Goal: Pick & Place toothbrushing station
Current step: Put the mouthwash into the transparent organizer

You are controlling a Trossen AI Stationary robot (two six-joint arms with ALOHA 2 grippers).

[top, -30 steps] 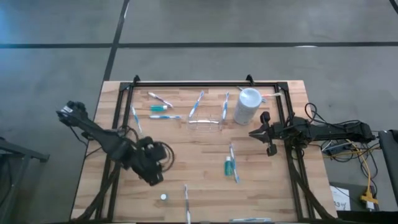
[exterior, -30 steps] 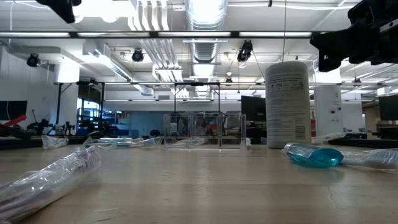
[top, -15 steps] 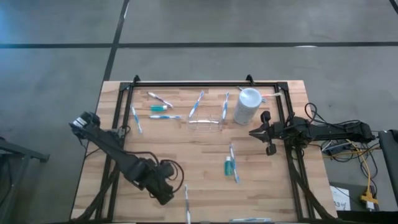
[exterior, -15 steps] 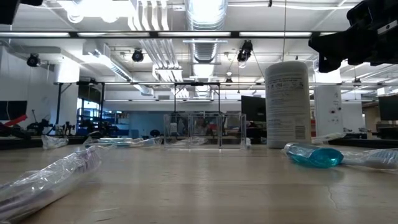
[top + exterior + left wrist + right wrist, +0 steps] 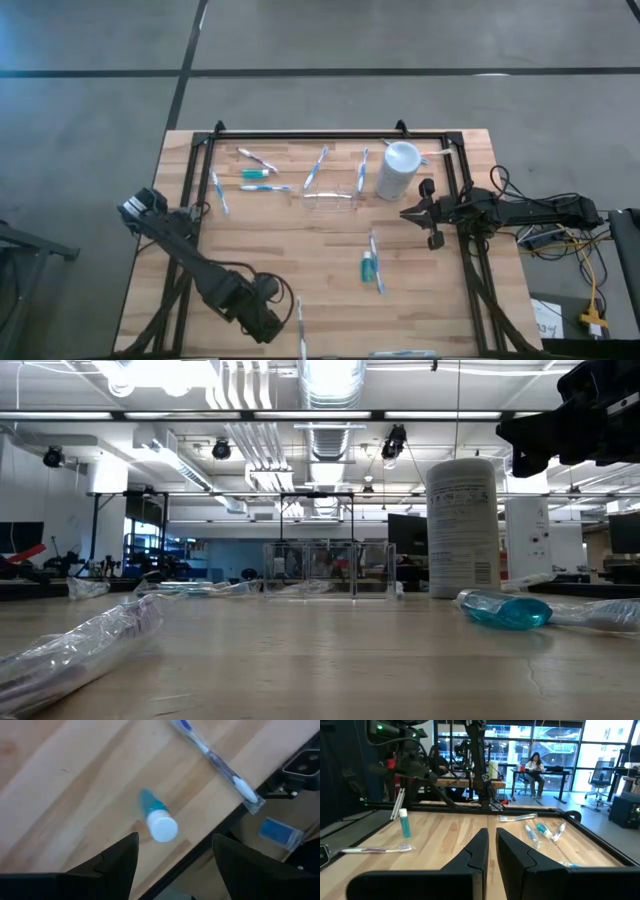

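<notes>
With fingers spread, the left gripper (image 5: 172,857) hovers over a small teal tube (image 5: 156,816): light, stiff, likely slippery; grip its body, not the white cap.

Pale matt wood table (image 5: 300,240), seemingly clear plastic holder (image 5: 329,196), crinkly wrapped toothbrushes (image 5: 376,262)

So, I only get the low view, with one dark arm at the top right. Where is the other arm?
Observer: The left gripper hangs over the wooden table, by the edge nearest your camera and outside your frame.
Visitor: Is it over anything?
Observer: Yes, a small teal tube with a white cap stands upright just ahead of its open fingers.
Visitor: And the arm I can see?
Observer: That is the right gripper. It is shut and holds nothing.
</notes>
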